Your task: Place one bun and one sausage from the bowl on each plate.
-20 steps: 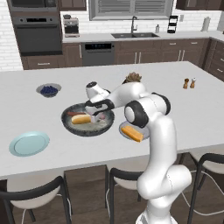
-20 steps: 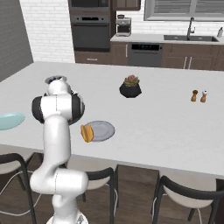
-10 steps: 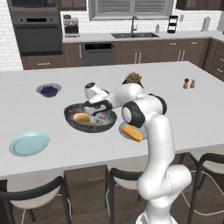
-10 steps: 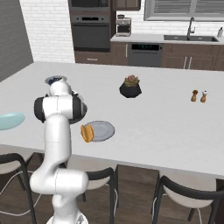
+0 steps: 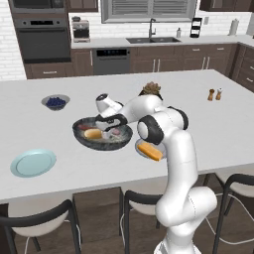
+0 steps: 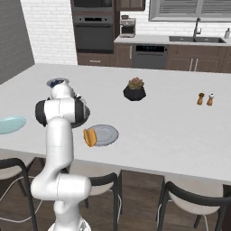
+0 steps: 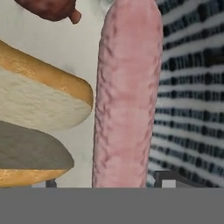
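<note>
With jaws spread, the gripper (image 7: 104, 184) straddles the pale sausage (image 7: 127, 92) in the bowl (image 5: 82, 135): light, soft, likely slippery, best pinched mid-length.

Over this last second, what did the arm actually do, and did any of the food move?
The gripper sank deeper into the dark bowl, down over the pale pink sausage; whether it grips yet is unclear. The orange bun stayed on the grey plate, and the blue-green plate stayed bare.
</note>
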You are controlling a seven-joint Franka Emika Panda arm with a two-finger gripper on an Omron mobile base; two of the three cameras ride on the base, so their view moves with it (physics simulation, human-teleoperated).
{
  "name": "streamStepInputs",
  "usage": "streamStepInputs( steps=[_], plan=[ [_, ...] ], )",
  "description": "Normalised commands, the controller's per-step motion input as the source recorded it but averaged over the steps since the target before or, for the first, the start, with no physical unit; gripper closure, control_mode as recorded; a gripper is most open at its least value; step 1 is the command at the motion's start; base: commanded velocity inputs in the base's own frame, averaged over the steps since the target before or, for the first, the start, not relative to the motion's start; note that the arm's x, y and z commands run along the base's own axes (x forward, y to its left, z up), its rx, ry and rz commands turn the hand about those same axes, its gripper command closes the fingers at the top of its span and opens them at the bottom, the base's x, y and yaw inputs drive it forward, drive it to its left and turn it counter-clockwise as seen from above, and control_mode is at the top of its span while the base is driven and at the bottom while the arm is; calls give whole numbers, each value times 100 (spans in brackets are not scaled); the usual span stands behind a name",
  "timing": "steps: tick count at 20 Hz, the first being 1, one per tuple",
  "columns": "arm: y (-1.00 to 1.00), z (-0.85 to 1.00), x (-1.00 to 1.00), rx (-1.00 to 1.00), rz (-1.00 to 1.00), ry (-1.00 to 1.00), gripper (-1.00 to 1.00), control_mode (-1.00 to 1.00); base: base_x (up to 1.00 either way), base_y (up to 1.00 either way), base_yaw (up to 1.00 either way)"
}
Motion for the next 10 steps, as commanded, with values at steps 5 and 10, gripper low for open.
streamStepInputs(
  steps=[5,10],
  plan=[
    [-43,-44,28,1,0,-1,-100,-100,0,0,0],
    [-38,-49,13,1,0,-2,100,-100,0,0,0]
  ],
)
